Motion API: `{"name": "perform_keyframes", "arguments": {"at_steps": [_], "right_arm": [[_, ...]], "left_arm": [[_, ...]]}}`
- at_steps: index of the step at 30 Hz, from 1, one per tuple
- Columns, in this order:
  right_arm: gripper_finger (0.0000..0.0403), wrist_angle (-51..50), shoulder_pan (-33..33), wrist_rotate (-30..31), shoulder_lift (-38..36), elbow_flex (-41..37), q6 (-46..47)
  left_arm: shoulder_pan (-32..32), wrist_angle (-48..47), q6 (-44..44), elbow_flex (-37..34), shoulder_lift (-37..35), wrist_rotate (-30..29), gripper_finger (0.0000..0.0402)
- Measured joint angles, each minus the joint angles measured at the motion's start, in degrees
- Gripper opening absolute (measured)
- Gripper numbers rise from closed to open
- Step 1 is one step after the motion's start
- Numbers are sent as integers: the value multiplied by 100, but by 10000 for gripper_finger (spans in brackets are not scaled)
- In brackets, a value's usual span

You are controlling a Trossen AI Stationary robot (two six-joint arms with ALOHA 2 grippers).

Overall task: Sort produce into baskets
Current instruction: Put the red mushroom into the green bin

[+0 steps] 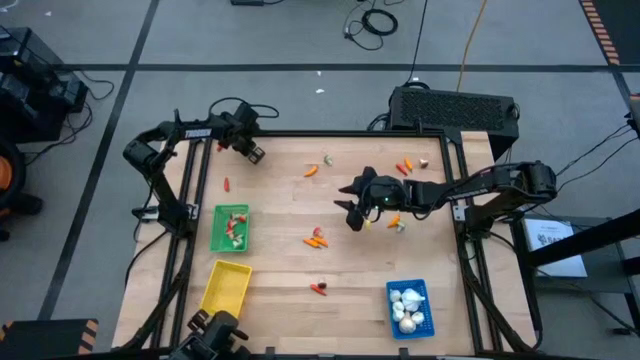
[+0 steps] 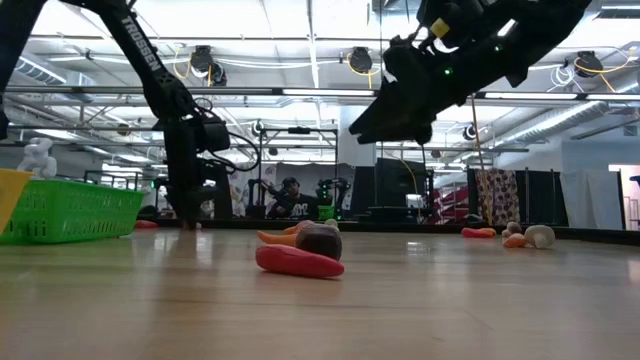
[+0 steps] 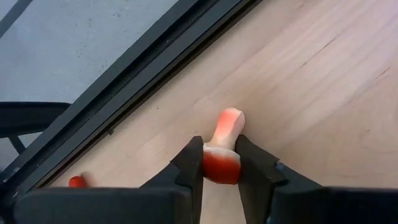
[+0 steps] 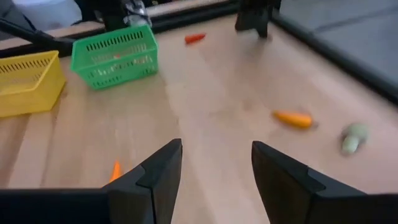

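- Blue basket holds white bulbs; green basket holds several pieces; yellow basket appears empty.
- Left pincer clamps a red-capped mushroom piece at the surface's far-left corner.
- Right pincer hangs spread apart, empty, mid-surface.
- Loose produce remains.

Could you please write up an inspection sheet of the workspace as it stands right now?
Surface: wooden table, black-framed.
Job's things: green basket holds a few pieces; yellow basket looks empty; blue basket holds white bulbs. Loose produce lies scattered, including an orange carrot and a red piece.
Clutter: nothing seen.
Grippers: left gripper at the table's far left corner, fingers closed on a red-and-pale piece; right gripper open, above mid-table.
Cables: several on the floor beyond the table.
Surroundings: grey floor, black case behind the table, a person far back.
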Motion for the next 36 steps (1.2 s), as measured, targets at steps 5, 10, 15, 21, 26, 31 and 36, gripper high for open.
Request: {"name": "perform_keyframes", "arguments": {"at_steps": [5,10,15,21,26,31,36], "right_arm": [[185,-178,299,-32,2,0,360],[185,179,534,-89,2,0,957],[185,346,772,-459,2,0,999],[185,361,872,-474,2,0,881],[185,188,869,-450,2,0,970],[185,2,851,-448,2,0,1058],[185,11,843,-446,2,0,1042]], "left_arm": [[-349,-506,-188,-24,-505,108,76],[-1076,-1472,-399,-20,-1352,173,77],[-2229,-1999,-1051,-201,-2417,201,77],[-3685,-2263,-2192,-638,-3447,-104,77],[-4649,-2637,-3349,-1139,-3981,-661,77],[-5453,-2623,-4469,-1697,-4193,-704,77],[-6055,-2616,-5015,-1891,-4194,-968,77]]}}
